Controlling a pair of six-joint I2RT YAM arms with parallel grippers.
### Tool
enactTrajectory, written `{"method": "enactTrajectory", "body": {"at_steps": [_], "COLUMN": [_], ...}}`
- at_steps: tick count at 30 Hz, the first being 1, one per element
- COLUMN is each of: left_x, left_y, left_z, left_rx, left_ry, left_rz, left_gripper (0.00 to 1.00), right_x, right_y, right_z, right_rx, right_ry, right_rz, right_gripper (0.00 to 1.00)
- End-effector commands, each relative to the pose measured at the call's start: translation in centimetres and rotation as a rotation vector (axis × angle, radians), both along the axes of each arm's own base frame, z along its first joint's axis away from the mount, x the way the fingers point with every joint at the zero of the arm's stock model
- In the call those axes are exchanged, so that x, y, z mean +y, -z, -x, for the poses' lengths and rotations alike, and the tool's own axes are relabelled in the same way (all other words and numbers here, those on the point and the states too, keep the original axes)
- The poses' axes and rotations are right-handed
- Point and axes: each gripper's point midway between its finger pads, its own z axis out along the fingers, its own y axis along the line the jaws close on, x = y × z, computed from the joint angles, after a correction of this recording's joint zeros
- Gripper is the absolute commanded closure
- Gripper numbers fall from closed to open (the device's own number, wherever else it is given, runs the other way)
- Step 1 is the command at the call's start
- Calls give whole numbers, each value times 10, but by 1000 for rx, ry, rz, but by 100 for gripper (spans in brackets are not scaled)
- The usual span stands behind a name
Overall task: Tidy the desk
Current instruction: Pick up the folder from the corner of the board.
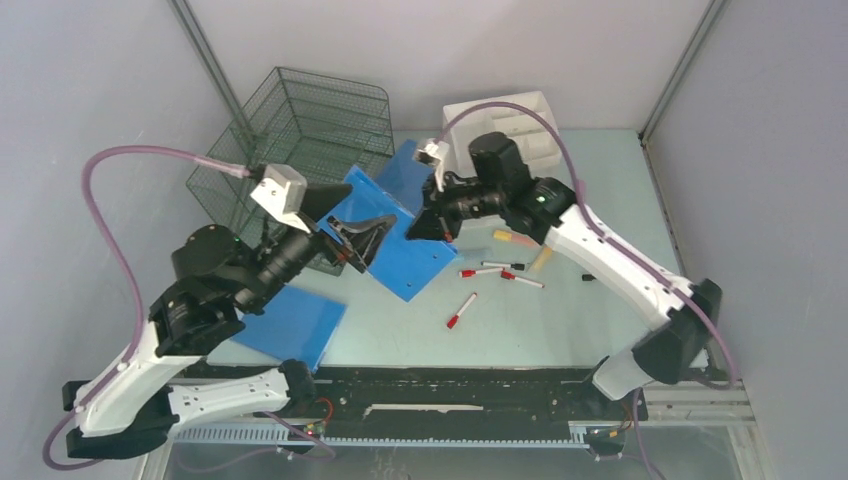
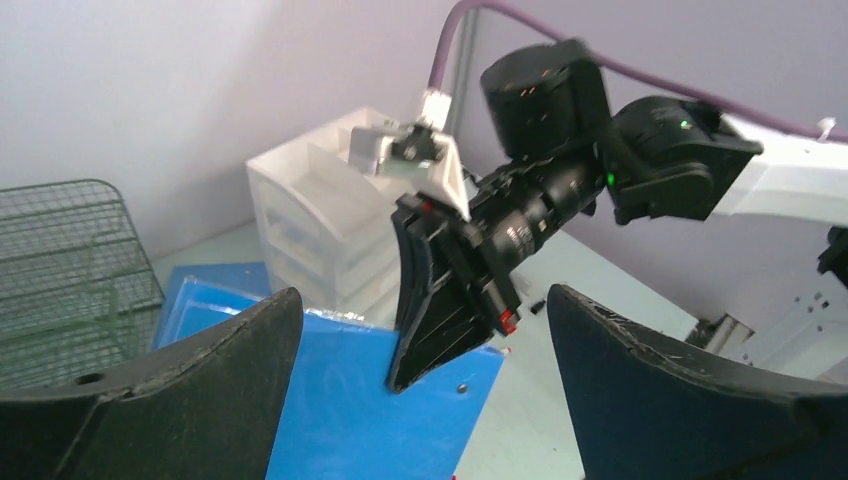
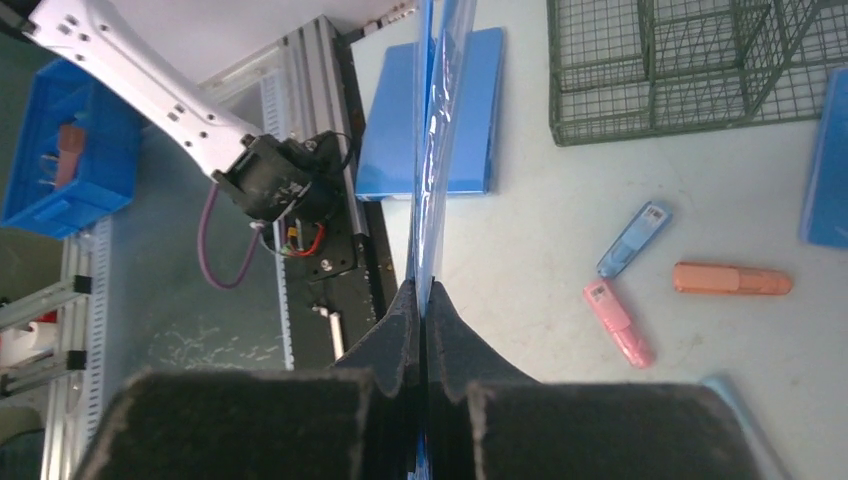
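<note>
The desk (image 1: 570, 320) is a pale mint-green tabletop. A blue folder (image 1: 405, 262) is tilted up off it at the centre. My right gripper (image 1: 420, 228) is shut on the folder's far edge; in the right wrist view the thin blue folder (image 3: 432, 150) runs edge-on out of the closed right gripper (image 3: 424, 300). My left gripper (image 1: 362, 240) stands open at the folder's left side, its jaws wide with nothing between them. In the left wrist view the left gripper (image 2: 422, 300) faces the blue folder (image 2: 350, 420) without touching it.
A second blue folder (image 1: 295, 325) lies flat at the front left, and a third (image 1: 405, 170) sits behind. A green wire basket (image 1: 300, 140) stands at the back left, a white drawer unit (image 1: 510, 120) at the back. Red-capped pens (image 1: 460, 312) and highlighters (image 3: 618, 322) lie right of centre.
</note>
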Motion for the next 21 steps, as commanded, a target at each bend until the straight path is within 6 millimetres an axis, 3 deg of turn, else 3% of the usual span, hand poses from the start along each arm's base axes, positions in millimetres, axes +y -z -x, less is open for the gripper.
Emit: {"method": "enactTrajectory", "body": {"at_steps": [1,5,8,15,17,21], "left_x": [37,84,106,131,136,136], "left_y": [-20,-34,-44,-63,-63,-53], "left_z": [-6,-13,-9,-6,-5,-8], "left_rx": [-37,-69,-105,-168,-174,-172], "left_ry": [-118,-299,-356,-430,-446,-460], "left_rz": [8,66,99,136,133,124], "left_gripper": [0,0,0,0,0,0], "right_x": [26,56,80,131,143,165], "right_y": [-8,-10,-13,-13,-18,-11], "right_z": [-17,-29,-42,-79,-85,-96], "right_rx": [-117,-185,-234,-306,-342,-410], "right_ry": [-20,-41,-41,-12,1,28], "right_rz": [37,53,64,56,35,27], "right_gripper": [100,100,100,100,100,100]}}
